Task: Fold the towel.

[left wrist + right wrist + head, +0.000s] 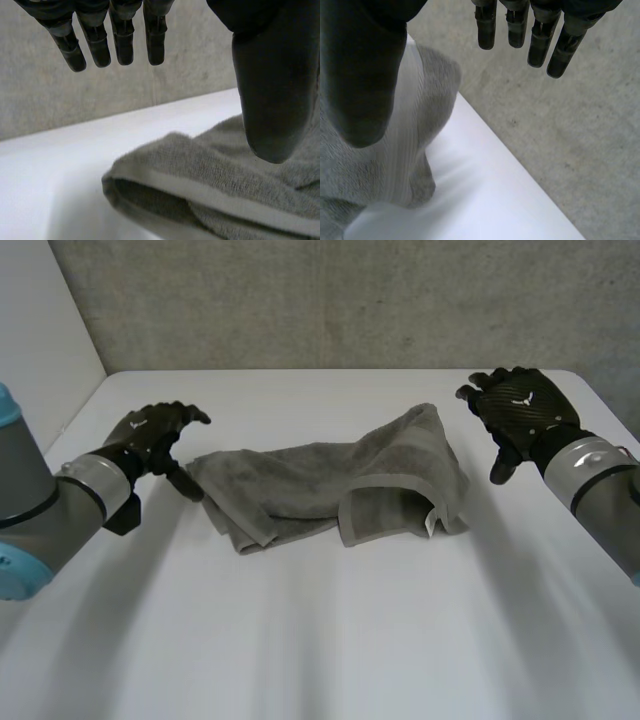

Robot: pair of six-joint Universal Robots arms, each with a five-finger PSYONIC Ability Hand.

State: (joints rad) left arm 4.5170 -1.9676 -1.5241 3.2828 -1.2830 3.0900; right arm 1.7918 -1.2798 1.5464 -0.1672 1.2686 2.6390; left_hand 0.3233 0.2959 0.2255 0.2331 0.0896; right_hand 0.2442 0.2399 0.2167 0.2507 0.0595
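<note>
- A crumpled grey terry-cloth towel (330, 485) is lying loosely bunched at the middle of the flat white table (320, 640). In the head view its length is running from 9 o'clock to 3 o'clock.
- The towel's flat woven hem (385, 490) is curling over at about 5 o'clock of the heap, forming a small open pocket there.
- The robot's black left hand (150, 440) is hovering at the towel's 9 o'clock end, with its thumb pointing down towards the nearest corner. From the head view it is hard to say whether the thumb is touching the cloth.
- In the left wrist view the left hand (272, 85) is showing its fingers (122, 42) straight and spread apart from the thumb, gripping nothing. The towel (210, 180) is lying under the thumb, with its folded corner on the table (50, 175).
- The black right hand (520, 410) is hanging at roughly 2 o'clock of the towel, near the cloth but apart from it.
- In the right wrist view the right hand (360, 75) is likewise showing relaxed, straight fingers (540, 42) well apart from the thumb, holding nothing. The towel (350, 165) is lying below the thumb.
- A rough grey concrete wall (330, 300) is rising behind the table at 12 o'clock.
</note>
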